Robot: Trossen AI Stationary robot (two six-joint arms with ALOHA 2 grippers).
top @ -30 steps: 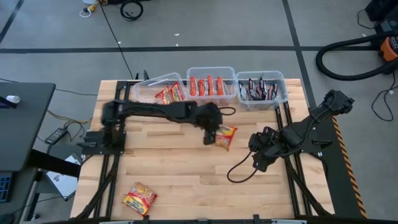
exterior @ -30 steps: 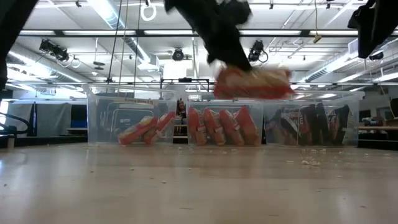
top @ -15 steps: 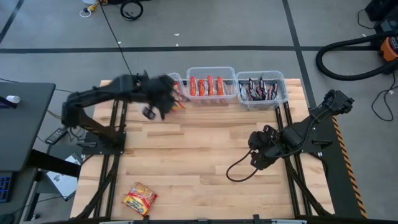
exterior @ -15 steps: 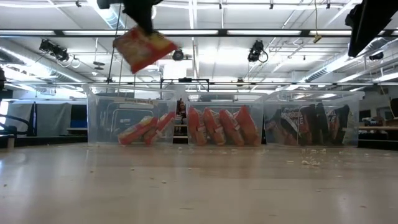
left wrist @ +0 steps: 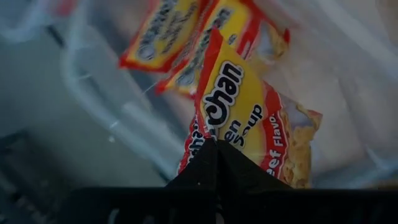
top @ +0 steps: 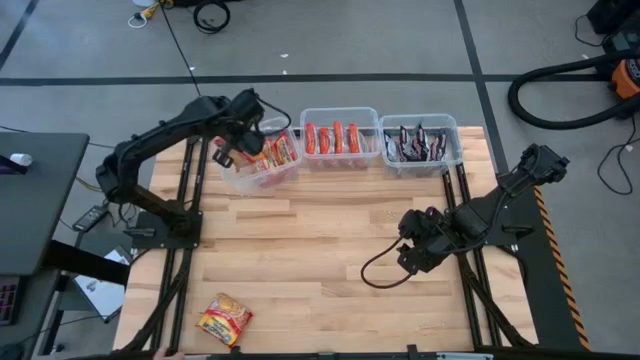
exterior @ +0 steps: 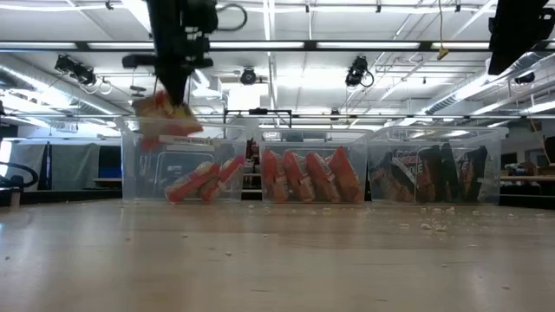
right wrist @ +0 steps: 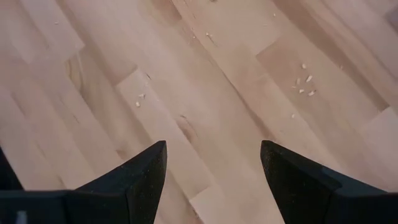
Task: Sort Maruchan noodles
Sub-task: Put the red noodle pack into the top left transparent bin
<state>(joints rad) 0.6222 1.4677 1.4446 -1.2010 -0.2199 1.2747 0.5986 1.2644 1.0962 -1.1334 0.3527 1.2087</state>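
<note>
The held yellow noodle packet [left wrist: 249,127] reads "chan", "Soup", "Flavo".
</note>
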